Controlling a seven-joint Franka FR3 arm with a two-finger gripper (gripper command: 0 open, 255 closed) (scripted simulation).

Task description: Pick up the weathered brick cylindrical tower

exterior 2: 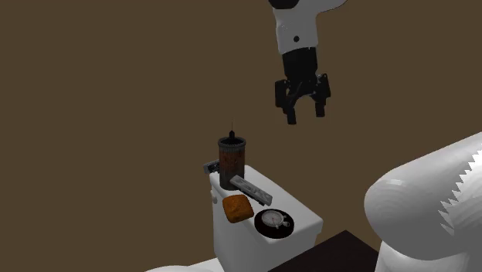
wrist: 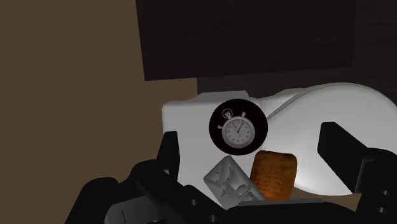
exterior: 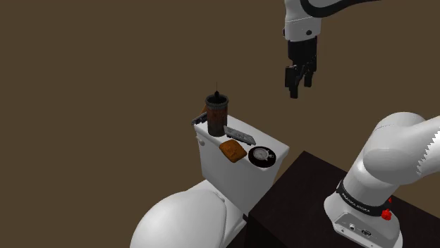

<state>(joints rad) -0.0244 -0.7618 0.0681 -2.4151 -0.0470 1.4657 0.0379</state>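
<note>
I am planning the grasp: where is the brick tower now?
In the shoulder view the brick tower stands upright at the left end of the white toilet tank, just left of the grey patterned slab.

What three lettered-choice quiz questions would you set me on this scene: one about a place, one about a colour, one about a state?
1. Where does the reddish-brown brick cylindrical tower stand?
A. On the floor
B. On the white toilet tank lid
C. On the robot's box

2. What colour is the round disc under the silver stopwatch?
A. Green
B. Yellow
C. Black

3. What state is the black two-finger pincer in?
A. Open, holding nothing
B. Shut on the tower
C. Shut on the stopwatch

Answers: 1 B, the tower rests upright on the lid; 2 C, a black rim rings the stopwatch; 3 A, its fingers stand apart, high above the lid.
</note>
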